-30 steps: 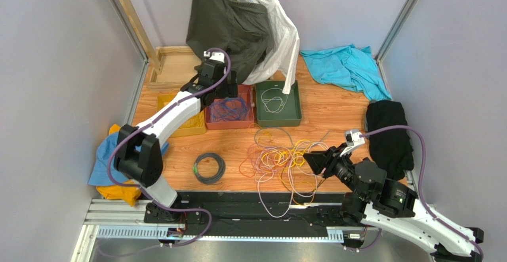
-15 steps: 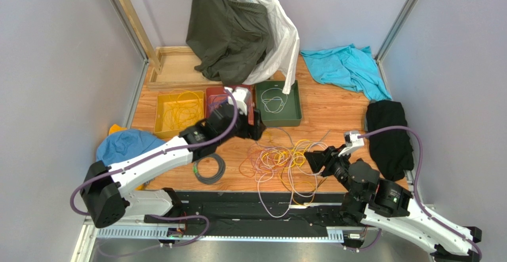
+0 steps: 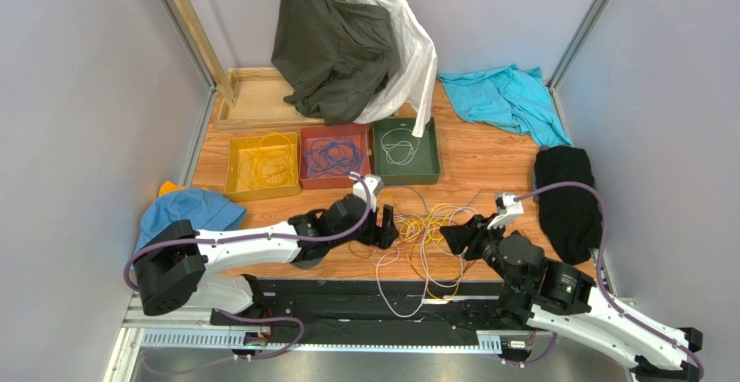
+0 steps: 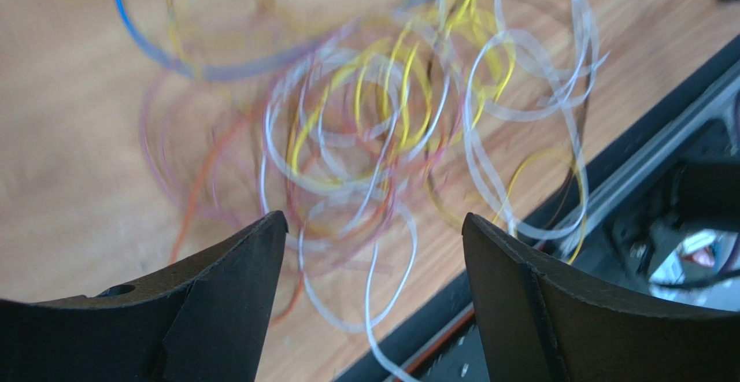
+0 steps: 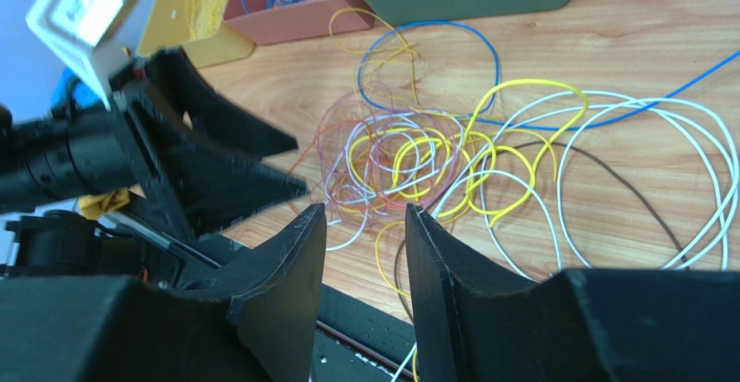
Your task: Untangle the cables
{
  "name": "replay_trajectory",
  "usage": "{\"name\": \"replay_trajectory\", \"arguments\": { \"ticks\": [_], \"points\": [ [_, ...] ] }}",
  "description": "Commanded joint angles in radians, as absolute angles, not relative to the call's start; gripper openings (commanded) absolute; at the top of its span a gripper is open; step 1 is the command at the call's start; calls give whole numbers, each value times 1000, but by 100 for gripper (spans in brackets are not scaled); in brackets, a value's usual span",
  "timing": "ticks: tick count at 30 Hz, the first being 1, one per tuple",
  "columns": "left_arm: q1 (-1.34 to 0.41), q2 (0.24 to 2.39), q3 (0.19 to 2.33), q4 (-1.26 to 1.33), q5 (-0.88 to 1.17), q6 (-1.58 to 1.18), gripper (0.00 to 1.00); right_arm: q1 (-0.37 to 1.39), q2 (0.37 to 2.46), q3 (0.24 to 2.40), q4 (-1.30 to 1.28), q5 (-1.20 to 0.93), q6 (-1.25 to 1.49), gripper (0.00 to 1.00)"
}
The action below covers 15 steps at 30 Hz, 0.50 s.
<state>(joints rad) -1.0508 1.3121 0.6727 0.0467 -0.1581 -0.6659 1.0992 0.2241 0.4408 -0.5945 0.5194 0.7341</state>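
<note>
The cables [image 3: 421,230] lie as a loose tangle of yellow, white, purple, orange-red and dark strands on the wooden table, with white loops trailing over the front rail. In the left wrist view, which is blurred by motion, the cables [image 4: 373,131] spread just beyond my left gripper [image 4: 372,220]. Its jaws stand wide open and hold nothing. From above, the left gripper [image 3: 384,226] sits at the tangle's left edge. My right gripper [image 3: 453,236] is at the tangle's right edge. The right gripper [image 5: 365,211] is partly open and empty, facing the cables [image 5: 408,161] and the left gripper [image 5: 300,167].
Yellow [image 3: 233,170], red [image 3: 334,181] and green [image 3: 408,177] trays holding sorted wires stand behind the tangle. Hanging clothes [image 3: 347,35] are at the back, a teal cloth [image 3: 504,96] and a black cloth [image 3: 564,196] to the right, a blue cloth [image 3: 187,209] to the left. The black rail [image 3: 391,295] edges the front.
My left arm has swung from the red tray forward to the tangle's left edge, its jaws narrowing slightly. The right gripper has sunk a little.
</note>
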Motion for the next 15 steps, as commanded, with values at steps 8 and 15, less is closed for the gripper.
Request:
{"name": "replay_trajectory", "arguments": {
  "ticks": [8, 15],
  "points": [
    [-1218, 1158, 397, 225, -235, -913, 82, 1104, 296, 405, -529, 483, 770, 42],
    [-1246, 1288, 397, 359, -193, -939, 68, 1104, 337, 400, -494, 466, 778, 41]
  ]
}}
